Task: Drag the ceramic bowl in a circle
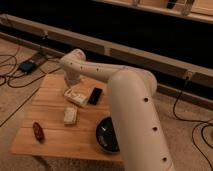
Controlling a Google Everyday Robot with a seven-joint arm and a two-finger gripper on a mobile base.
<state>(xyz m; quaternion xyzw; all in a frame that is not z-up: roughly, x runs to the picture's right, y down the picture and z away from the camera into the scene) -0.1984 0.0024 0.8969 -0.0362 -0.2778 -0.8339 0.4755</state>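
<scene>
The ceramic bowl (106, 134) is round, dark and glossy with pale glints inside. It sits near the front right edge of the wooden table (50, 107), and the thick white forearm hides its right side. My gripper (71, 89) hangs from the wrist over the back middle of the table, well behind and left of the bowl. It is open, with nothing in it.
A flat black object (95, 95) lies just right of the gripper. A pale packet (70, 115) lies mid-table and a reddish-brown item (37, 131) near the front left. Cables and a teal box (27, 65) lie on the floor behind, left of the table.
</scene>
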